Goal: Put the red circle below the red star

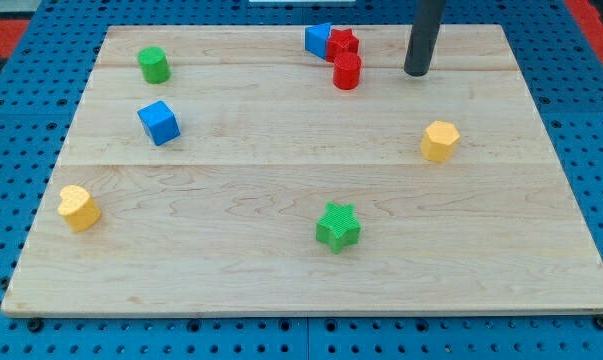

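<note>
The red circle (347, 72) stands near the view's top, just below the red star (342, 44) and touching or almost touching it. A blue block (318, 39) sits against the star's left side. My tip (416, 73) rests on the board to the right of the red circle, about a block's width and a half away, at the same height in the view. It touches no block.
A green cylinder (153, 64) is at the top left, a blue cube (159, 122) below it, a yellow heart-like block (78, 207) at the left edge, a green star (338, 226) at bottom centre, and a yellow hexagon (439, 141) at the right. The wooden board (281, 280) lies on a blue pegboard.
</note>
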{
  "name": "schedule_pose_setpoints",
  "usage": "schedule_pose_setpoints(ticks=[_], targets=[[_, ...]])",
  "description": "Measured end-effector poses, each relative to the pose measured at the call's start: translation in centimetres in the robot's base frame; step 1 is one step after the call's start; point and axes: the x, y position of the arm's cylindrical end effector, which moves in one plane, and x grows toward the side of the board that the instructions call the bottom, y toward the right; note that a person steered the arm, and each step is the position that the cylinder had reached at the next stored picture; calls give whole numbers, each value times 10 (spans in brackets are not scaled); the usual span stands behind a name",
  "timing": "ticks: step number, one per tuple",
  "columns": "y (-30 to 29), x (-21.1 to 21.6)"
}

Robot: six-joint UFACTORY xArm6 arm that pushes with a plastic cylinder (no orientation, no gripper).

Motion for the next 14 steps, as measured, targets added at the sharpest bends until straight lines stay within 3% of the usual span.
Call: schedule_pose_setpoints(ticks=[5, 7, 9, 11, 12, 13, 14], targets=[[-40, -32], [-114, -55], [-113, -47], [-1, -39], [-10, -58], [-70, -91], [-77, -91]])
